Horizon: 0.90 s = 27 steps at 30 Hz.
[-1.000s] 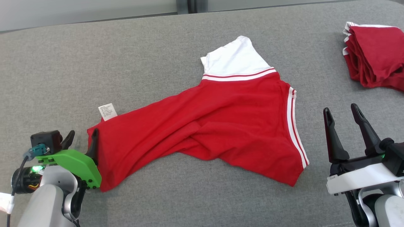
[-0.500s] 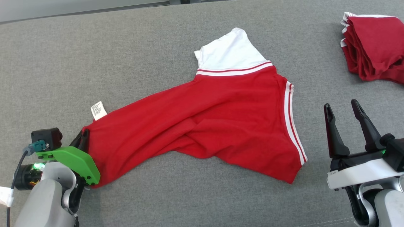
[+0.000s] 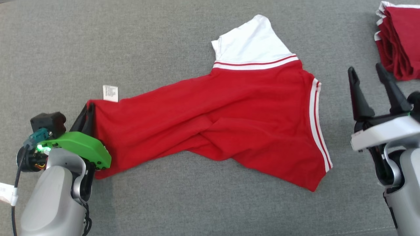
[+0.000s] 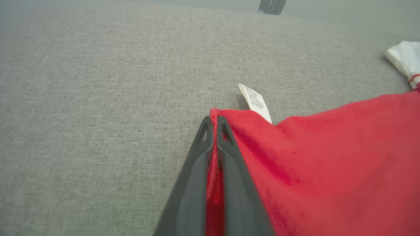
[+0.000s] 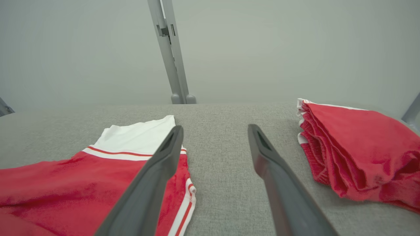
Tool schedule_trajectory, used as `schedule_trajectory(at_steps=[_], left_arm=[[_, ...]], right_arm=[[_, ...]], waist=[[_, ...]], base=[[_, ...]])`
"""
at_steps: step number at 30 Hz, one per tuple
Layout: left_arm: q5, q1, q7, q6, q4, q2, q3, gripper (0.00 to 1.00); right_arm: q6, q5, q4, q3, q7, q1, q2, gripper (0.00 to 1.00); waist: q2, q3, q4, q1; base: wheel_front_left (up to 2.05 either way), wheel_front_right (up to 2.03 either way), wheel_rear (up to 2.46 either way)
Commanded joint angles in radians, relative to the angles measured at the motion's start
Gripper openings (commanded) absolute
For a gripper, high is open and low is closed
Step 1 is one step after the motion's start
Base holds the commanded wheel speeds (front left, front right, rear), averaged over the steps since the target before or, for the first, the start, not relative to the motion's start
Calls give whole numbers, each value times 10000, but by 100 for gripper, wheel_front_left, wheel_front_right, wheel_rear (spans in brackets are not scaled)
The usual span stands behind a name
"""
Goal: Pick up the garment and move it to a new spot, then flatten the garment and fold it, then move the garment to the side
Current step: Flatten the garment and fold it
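Note:
A red garment (image 3: 229, 121) with a white sleeve (image 3: 252, 42) and white stripes lies rumpled across the grey padded table (image 3: 131, 39). Its white label (image 3: 110, 93) sticks out near the left corner. My left gripper (image 3: 88, 109) is shut on that left corner; in the left wrist view the red cloth (image 4: 328, 164) is pinched between the fingers (image 4: 197, 164) of the left gripper (image 4: 214, 119). My right gripper (image 3: 367, 70) stands open above the table, just right of the garment's striped edge (image 3: 318, 131). In the right wrist view the garment (image 5: 82, 177) lies to the left of the right gripper (image 5: 215, 131).
A pile of folded red garments (image 3: 398, 39) sits at the far right of the table, close to my right gripper, and appears as the pile (image 5: 354, 147) in the right wrist view. A grey metal post (image 5: 169, 49) stands beyond the table's far edge.
My left gripper closed on the garment's left corner, which now sits pulled slightly outward. The head camera has shifted, so the whole scene sits differently. The right gripper stays open.

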Motion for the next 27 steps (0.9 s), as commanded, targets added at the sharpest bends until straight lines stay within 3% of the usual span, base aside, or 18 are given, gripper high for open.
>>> schedule_trajectory(at_steps=[1,15,26,27], left_arm=[[119,-273,-74,84,-161,-39,-23,0],[378,-1064,-578,-22,-912,-840,-793,0],[428,-1527,-1011,-190,-762,-1232,-1272,0],[432,-1545,-1065,-199,-737,-1249,-1296,0]], right_arm=[[-15,129,231,81,-81,-459,-142,100],[-15,1344,4524,2652,672,-5141,-1432,100],[-16,2122,7352,4667,1912,-7640,-1720,100],[-16,2239,7577,4839,2122,-7760,-1708,58]], waist=[[0,630,476,0],[0,1702,1997,0],[0,1901,2652,0],[0,1885,2667,0]], base=[[0,0,0],[0,0,0],[0,0,0],[0,0,0]])
